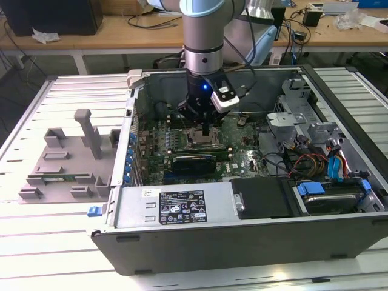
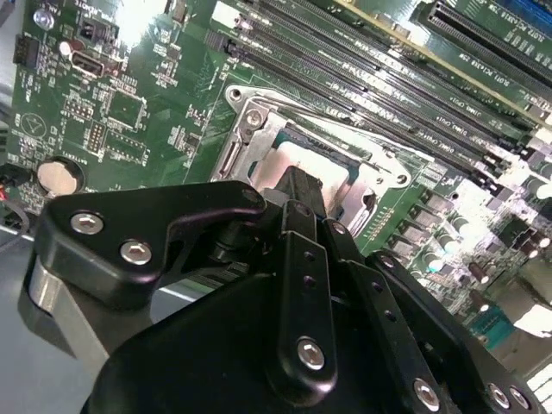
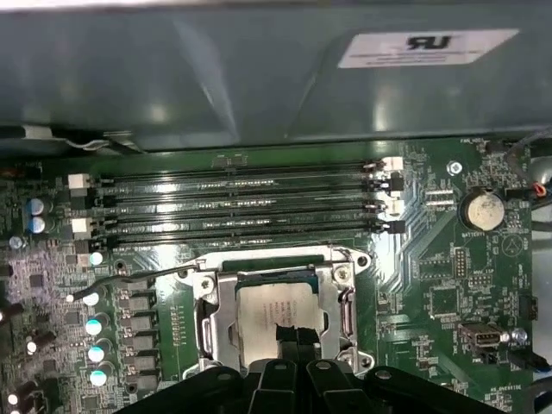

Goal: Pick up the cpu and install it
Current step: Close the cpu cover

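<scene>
The cpu (image 3: pixel 274 304), a small square chip with a shiny silver top, lies flat inside the metal-framed socket (image 3: pixel 210 321) on the green motherboard; it also shows as the cpu (image 2: pixel 304 159) in the second wrist view. My gripper (image 3: pixel 297 338) hangs straight over the socket, its black fingertips (image 3: pixel 286 335) close together over the chip's near edge, with nothing between them. Whether they touch the chip I cannot tell. In the exterior view the gripper (image 1: pixel 207 128) reaches down into the open computer case (image 1: pixel 242 236) above the socket (image 1: pixel 203 141).
Several long black memory slots (image 3: pixel 241 203) run beside the socket. A thin socket lever (image 3: pixel 138 274) sticks out to one side. A coin battery (image 3: pixel 481 210), capacitors (image 3: pixel 95 328), drive cage (image 1: pixel 303 115) and cables (image 1: pixel 303 160) crowd the case. A grey fixture (image 1: pixel 66 163) lies on the exterior view's left.
</scene>
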Controlling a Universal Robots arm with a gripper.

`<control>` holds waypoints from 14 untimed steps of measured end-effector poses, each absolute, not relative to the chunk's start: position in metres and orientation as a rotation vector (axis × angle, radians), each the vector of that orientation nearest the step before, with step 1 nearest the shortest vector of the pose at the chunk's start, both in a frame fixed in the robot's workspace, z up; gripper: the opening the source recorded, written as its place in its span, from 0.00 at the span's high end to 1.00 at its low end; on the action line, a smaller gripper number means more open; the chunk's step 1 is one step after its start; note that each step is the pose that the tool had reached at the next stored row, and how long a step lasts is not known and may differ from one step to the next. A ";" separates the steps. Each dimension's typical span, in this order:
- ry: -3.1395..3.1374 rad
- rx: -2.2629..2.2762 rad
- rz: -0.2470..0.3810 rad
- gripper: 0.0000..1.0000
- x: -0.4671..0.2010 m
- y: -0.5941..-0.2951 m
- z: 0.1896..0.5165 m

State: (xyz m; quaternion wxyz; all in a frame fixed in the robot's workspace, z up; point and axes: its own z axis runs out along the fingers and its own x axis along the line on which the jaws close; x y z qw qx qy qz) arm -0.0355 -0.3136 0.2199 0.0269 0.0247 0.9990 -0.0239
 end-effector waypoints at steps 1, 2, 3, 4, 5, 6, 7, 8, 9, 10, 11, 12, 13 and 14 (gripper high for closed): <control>3.086 0.067 -0.073 0.89 -0.036 -0.314 0.220; 3.086 0.056 -0.071 0.89 -0.037 -0.314 0.220; 3.086 0.049 -0.070 0.89 -0.039 -0.314 0.219; 3.086 0.047 -0.070 0.89 -0.041 -0.314 0.219; 3.085 0.046 -0.070 0.89 -0.044 -0.314 0.219; 3.085 0.046 -0.070 0.89 -0.047 -0.314 0.219; 3.084 0.045 -0.070 0.89 -0.052 -0.314 0.219; 3.084 0.044 -0.067 0.89 -0.055 -0.314 0.218; 3.084 0.042 -0.065 0.89 -0.055 -0.314 0.216; 3.084 0.040 -0.065 0.89 -0.056 -0.314 0.215; 3.084 0.039 -0.064 0.89 -0.059 -0.314 0.215; 3.084 0.038 -0.064 0.89 -0.062 -0.314 0.214; 3.084 0.038 -0.064 0.89 -0.063 -0.314 0.213; 3.084 0.037 -0.064 0.89 -0.065 -0.314 0.211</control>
